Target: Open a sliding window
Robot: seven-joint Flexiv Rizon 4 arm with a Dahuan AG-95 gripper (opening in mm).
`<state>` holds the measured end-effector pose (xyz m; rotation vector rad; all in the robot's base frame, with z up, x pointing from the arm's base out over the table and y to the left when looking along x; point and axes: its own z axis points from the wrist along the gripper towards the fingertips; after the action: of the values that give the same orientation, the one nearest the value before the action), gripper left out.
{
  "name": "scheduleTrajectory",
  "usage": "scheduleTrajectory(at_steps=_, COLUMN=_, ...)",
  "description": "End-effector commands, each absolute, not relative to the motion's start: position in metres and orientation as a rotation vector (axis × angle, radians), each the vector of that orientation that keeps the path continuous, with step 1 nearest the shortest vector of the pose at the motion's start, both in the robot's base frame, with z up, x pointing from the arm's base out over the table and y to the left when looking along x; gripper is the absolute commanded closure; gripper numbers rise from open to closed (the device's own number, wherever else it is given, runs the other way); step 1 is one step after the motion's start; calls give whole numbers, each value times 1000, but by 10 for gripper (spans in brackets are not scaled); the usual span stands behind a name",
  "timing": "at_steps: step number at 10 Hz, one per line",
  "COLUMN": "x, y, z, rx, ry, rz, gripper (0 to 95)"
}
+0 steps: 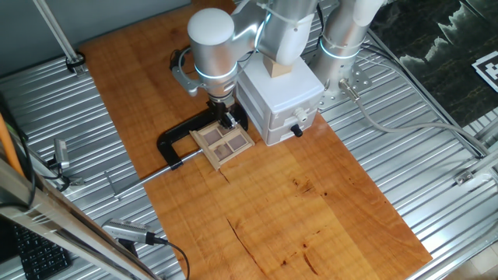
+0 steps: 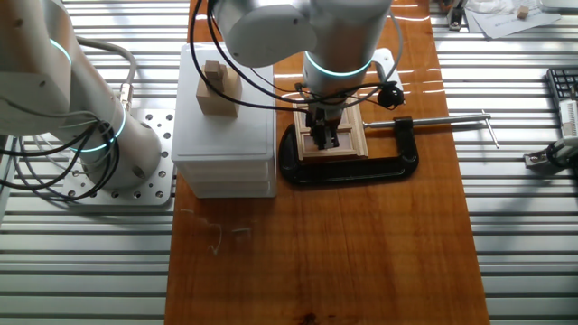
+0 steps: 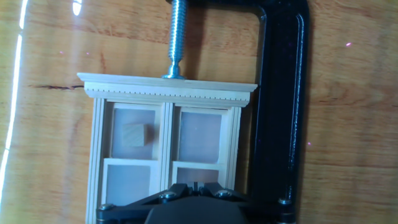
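Note:
The sliding window (image 1: 223, 139) is a small light-wood frame with four panes, lying flat on the wooden board and held by a black C-clamp (image 1: 180, 141). It also shows in the other fixed view (image 2: 348, 137) and in the hand view (image 3: 166, 140), where a small wooden block sits on the upper left pane. My gripper (image 1: 226, 119) points straight down at the window's near end and shows in the other fixed view (image 2: 324, 137). In the hand view the gripper (image 3: 195, 185) has its jaws drawn together over the lower right pane, with only a thin gap.
A white box with drawers and a black knob (image 1: 282, 99) stands right beside the window, with a wooden block (image 1: 278, 68) on top. The clamp's screw (image 3: 177, 37) presses on the window's top rail. Ribbed metal table surrounds the wooden board (image 1: 311, 210).

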<state>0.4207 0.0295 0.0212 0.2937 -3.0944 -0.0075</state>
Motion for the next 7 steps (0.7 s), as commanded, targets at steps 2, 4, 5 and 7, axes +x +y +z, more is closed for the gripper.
scheduleTrajectory(at_steps=2, x=421, y=29, z=20, rx=298, ry=-3096, rz=-7, gripper=950)
scheduleTrajectory(at_steps=4, x=422, y=29, z=20, rx=298, ry=-3097, rz=-7, gripper=950)
scheduleTrajectory(at_steps=5, x=422, y=30, z=20, rx=297, ry=-3097, rz=-7, gripper=950)
scheduleTrajectory(at_steps=7, x=422, y=30, z=20, rx=300, ry=-3098, rz=-7, gripper=950)
